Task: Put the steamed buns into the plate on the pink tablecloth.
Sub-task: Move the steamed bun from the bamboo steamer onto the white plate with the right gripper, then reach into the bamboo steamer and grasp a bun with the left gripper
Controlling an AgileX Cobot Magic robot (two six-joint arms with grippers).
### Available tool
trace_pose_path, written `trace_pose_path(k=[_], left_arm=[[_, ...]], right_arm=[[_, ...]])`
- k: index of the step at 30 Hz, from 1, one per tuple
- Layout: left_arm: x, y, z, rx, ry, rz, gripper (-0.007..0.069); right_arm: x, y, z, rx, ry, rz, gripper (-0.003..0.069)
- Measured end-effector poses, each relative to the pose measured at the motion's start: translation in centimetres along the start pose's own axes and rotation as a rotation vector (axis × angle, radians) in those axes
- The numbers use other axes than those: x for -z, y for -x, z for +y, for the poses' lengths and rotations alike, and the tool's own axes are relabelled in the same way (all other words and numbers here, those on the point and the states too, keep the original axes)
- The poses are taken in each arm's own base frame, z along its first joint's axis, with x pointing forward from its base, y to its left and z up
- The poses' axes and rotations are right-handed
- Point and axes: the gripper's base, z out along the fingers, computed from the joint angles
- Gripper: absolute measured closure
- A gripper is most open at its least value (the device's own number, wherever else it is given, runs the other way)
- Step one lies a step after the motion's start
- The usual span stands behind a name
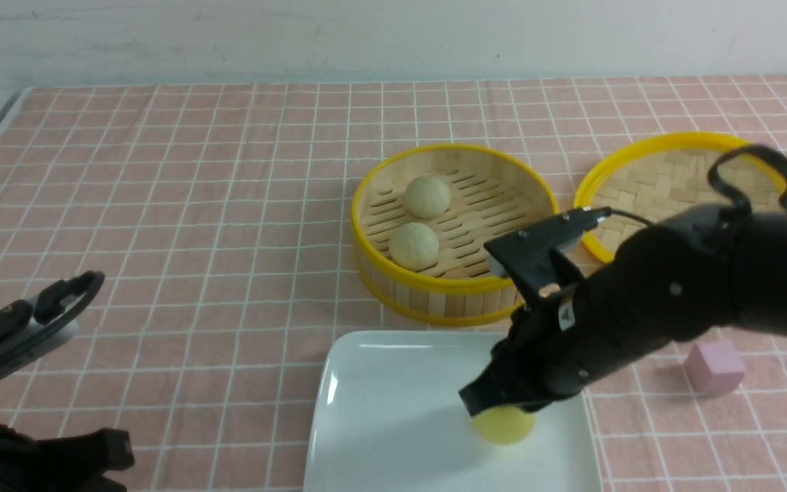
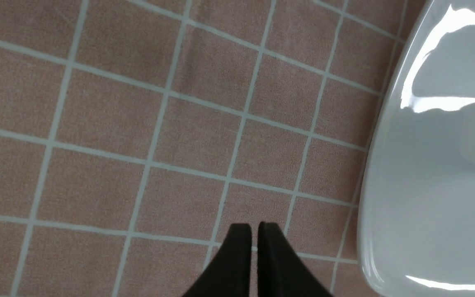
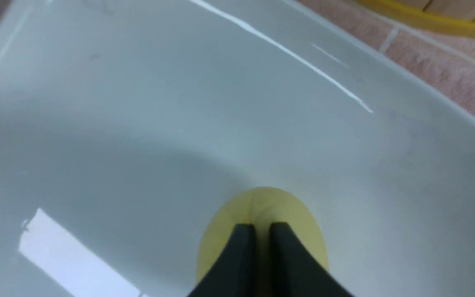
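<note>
- A white wall (image 1: 393, 34) is seen at the back, and the surface in front of it is covered by a pink tablecloth (image 1: 195, 205) gridded with thin white lines.
- A glossy white plate (image 1: 393, 410), rounded-square with a raised rim, is set on the tablecloth at the near edge, just in front of a steamer (image 1: 434, 297).
- A yellow bun (image 1: 503, 425), small, round and smooth, with faint pleats meeting at its crown, is found inside the plate near its right rim.
- The right end effector (image 3: 262, 226) is held directly over that bun with its jaws drawn almost together; the bun is not clasped between them, and contact with its top cannot be judged.
- A beige bun (image 1: 427, 196) and a second beige bun (image 1: 414, 245), both pale, matt and dome-shaped, are seated on the slats of the steamer, one behind the other and apart.
- A woven lid (image 1: 667, 178) is laid to the right of the steamer, and a pink cube (image 1: 714, 367) is placed right of the plate.
- The left end effector (image 2: 255, 226) is kept over bare tablecloth left of the plate, jaws closed on nothing.
</note>
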Motion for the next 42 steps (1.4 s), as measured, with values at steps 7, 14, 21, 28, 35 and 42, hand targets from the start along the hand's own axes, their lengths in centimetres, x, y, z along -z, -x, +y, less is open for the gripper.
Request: trace_pose_path(k=[7, 14, 21, 28, 35, 42], left_arm=[[0.0, 0.0, 0.0, 0.004, 0.000, 0.000, 0.0562], [0.0, 0.0, 0.0, 0.043, 0.000, 0.000, 0.0557], [0.0, 0.1, 0.0, 0.037, 0.008, -0.003, 0.0547], [2.0, 1.8, -1.4, 0.005, -0.008, -0.019, 0.0416], [3.9, 5.7, -6.0, -0.165, -0.116, -0.044, 0.0239], [1.7, 8.6, -12.8, -0.339, -0.188, 0.016, 0.0226]], right_arm=[[-0.1, 0.0, 0.0, -0.048, 0.001, 0.002, 0.0237], [8.7, 1.9, 1.4, 0.074, -0.002, -0.063, 0.0155], [18.3, -1.8, 0.7, 0.144, -0.111, -0.067, 0.0472], [22.7, -9.3, -1.0, 0.125, -0.150, -0.101, 0.0673], [20.5, -16.1, -3.8, 0.111, -0.222, -0.206, 0.0673], [18.5, -18.2, -5.1, 0.079, -0.261, -0.325, 0.0671]])
